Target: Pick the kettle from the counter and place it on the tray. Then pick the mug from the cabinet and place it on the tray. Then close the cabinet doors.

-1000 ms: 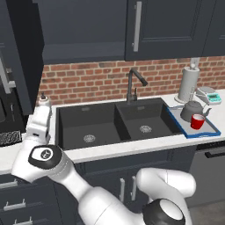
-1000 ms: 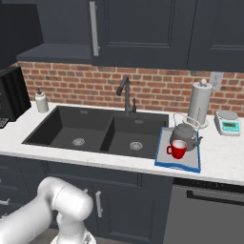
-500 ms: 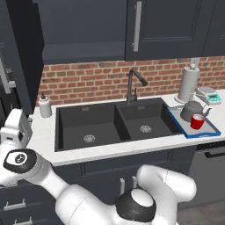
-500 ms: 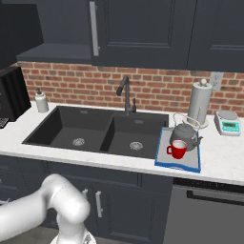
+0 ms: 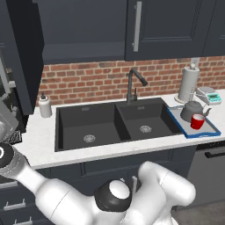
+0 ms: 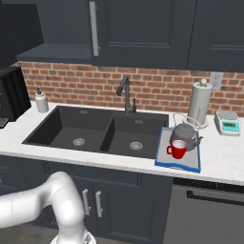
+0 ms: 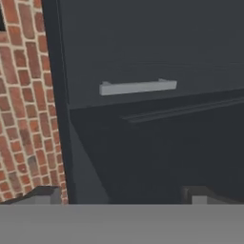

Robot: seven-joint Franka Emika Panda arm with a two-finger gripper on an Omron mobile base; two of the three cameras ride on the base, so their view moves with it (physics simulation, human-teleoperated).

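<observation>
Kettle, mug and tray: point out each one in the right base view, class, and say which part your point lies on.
kettle (image 6: 185, 135), right base view, on its rounded body.
mug (image 6: 178, 149), right base view, on its red side.
tray (image 6: 178, 167), right base view, on its bare floor near the front.

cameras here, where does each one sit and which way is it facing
Left base view: behind the arm's left, facing the sink; white arm low.
Right base view: behind its right, same counter; arm lower left.
Hand view: on the hand, facing the cabinet door; gripper open.
Both base views share the kettle, mug and tray.
</observation>
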